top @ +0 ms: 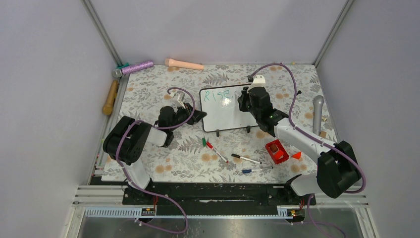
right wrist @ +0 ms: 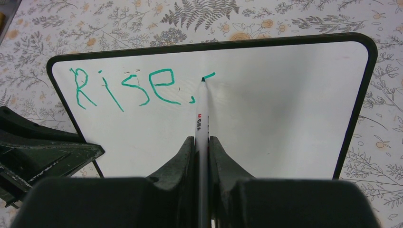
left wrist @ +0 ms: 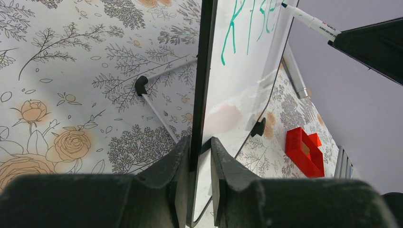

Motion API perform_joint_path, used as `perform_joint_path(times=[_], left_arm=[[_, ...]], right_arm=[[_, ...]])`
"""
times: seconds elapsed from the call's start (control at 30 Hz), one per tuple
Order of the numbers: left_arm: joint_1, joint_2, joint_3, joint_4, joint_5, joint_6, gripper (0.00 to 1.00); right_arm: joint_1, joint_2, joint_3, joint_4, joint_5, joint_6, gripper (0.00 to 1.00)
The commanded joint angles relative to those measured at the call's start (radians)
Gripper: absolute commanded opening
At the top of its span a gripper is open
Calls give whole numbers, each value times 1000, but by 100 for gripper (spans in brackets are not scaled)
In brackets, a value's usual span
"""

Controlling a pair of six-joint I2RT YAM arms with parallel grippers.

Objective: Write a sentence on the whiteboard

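The whiteboard (top: 223, 120) stands on the floral table, propped on its black feet. Green writing (right wrist: 128, 88) reads "Rise," with a short fresh stroke to its right; it also shows in the top view (top: 218, 94). My right gripper (right wrist: 202, 142) is shut on a white marker pen (right wrist: 202, 116), whose tip touches the board (right wrist: 285, 109) at that stroke. My left gripper (left wrist: 200, 147) is shut on the whiteboard's black left edge (left wrist: 205, 71). In the top view the left gripper (top: 198, 116) is at the board's left side and the right gripper (top: 245, 101) is over its right part.
Loose pens lie in front of the board: a red one (top: 217, 152), a black one (top: 245, 158), a blue one (top: 257, 169). A red block (top: 276, 151) sits to the right. A grey microphone (top: 317, 114), a purple one (top: 136, 67) and a peach cylinder (top: 183, 63) lie near the edges.
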Motion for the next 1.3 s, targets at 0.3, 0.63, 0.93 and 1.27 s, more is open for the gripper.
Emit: perform_joint_path(times=[0.3, 0.63, 0.93, 1.27], left_arm=[[4, -17, -6, 59, -39, 7, 0], [4, -17, -6, 59, -39, 7, 0], [3, -17, -6, 59, -39, 7, 0], [3, -18, -7, 57, -39, 7, 0]], right_arm=[[-6, -33, -1, -45, 29, 5, 0], [-6, -45, -9, -66, 60, 9, 0], [-6, -43, -7, -89, 46, 15, 0], [-7, -50, -1, -116, 10, 34, 0]])
